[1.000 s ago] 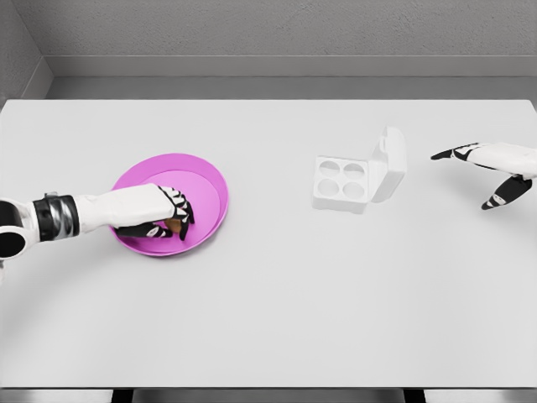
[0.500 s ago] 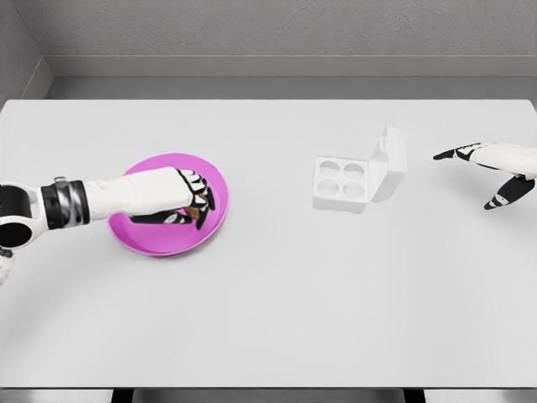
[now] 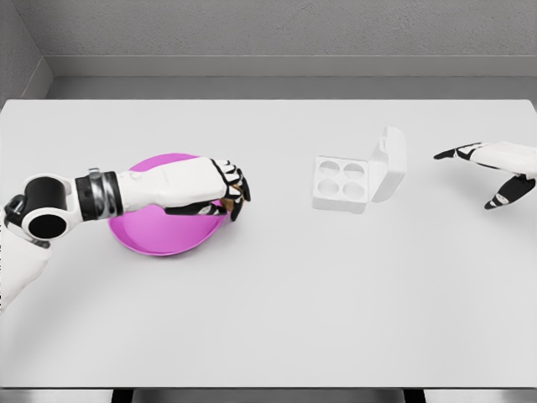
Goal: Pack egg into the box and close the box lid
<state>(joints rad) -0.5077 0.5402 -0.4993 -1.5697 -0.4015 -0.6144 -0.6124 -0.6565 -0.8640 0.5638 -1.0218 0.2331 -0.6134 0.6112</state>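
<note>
In the head view, the left hand has its fingers curled around a brown egg, holding it over the near-right rim of the pink plate, well to the left of the open white box whose lid stands raised on its right side. To do this step well, the robot should carry the egg level toward the box and lower it squarely into one of the four empty cups before loosening its grip. The right hand hovers to the right of the box, fingers spread and holding nothing.

Matt, smooth white table. Plate of smooth magenta plastic look, faint sheen. Box matt white, moulded, plastic-like. Left hand and right hand in smooth white shell, black joints.
</note>
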